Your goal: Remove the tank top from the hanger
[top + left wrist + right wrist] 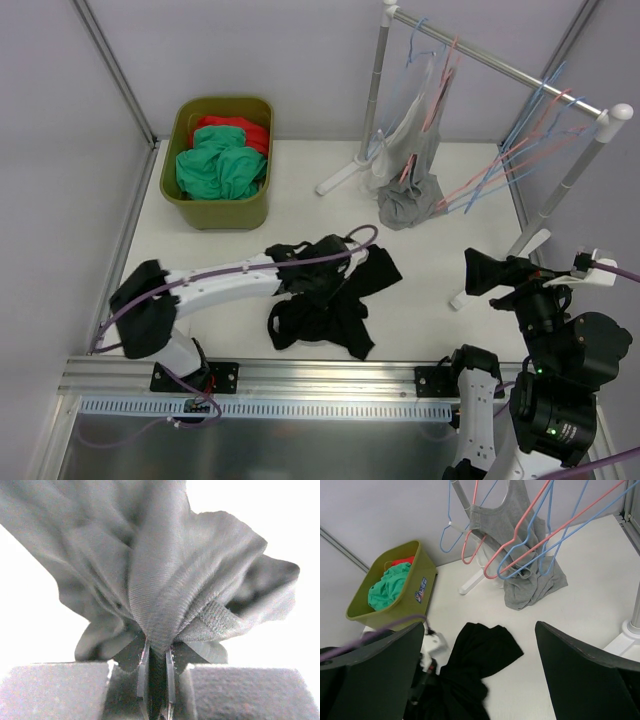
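A black tank top (325, 300) lies crumpled on the white table, off any hanger. My left gripper (325, 268) is shut on a bunched fold of it; the left wrist view shows the dark cloth (165, 580) pinched between the narrow jaws of that gripper (156, 655). The black top also shows in the right wrist view (485, 655). My right gripper (482, 272) is open and empty at the right, above the table, its wide fingers (370, 675) framing the black top. A grey tank top (405, 190) hangs from a pink hanger (440, 85) on the rack, its hem pooled on the table.
A clothes rack (500, 65) crosses the back right, with several empty blue and pink hangers (520, 150); its white feet (340, 178) rest on the table. An olive bin (215, 212) of green and red clothes stands at the back left. Grey walls enclose the table.
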You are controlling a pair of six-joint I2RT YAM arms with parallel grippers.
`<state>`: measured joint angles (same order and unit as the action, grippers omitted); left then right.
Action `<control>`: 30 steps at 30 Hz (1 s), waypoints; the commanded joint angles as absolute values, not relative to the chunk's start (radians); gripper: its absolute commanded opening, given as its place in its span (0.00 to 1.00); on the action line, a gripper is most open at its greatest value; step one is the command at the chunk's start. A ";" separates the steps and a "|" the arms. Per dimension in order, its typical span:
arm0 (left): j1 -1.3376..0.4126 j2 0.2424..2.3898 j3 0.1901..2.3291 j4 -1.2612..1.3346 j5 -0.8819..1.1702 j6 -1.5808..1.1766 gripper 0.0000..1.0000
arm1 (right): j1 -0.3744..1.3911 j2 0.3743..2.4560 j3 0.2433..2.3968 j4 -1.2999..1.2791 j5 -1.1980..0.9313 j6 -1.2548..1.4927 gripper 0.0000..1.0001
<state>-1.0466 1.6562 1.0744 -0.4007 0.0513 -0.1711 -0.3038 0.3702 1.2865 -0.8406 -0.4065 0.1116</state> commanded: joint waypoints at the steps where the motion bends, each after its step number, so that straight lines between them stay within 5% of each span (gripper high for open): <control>1: -1.048 1.407 1.166 -0.513 -0.176 -0.271 0.00 | -0.298 0.361 1.310 -0.787 -0.413 0.112 0.99; 5: -0.987 1.321 1.349 -0.598 -0.388 -0.282 0.00 | -0.298 0.342 1.301 -0.779 -0.405 0.118 0.99; 14: -0.717 1.324 1.817 -0.637 -0.414 -0.170 0.00 | -0.290 0.341 1.292 -0.776 -0.394 0.101 1.00; 20: -0.477 1.529 2.204 -0.653 -0.339 -0.075 0.00 | -0.279 0.342 1.281 -0.772 -0.408 0.104 0.99; 30: -0.144 1.867 2.428 -0.649 -0.078 -0.193 0.00 | -0.238 0.357 1.266 -0.755 -0.437 0.126 0.99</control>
<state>-0.2001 1.8153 2.3829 -0.6395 -0.1856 -0.1349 -0.2539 0.3401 1.2617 -0.8108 -0.4099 0.1158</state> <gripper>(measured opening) 0.066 0.993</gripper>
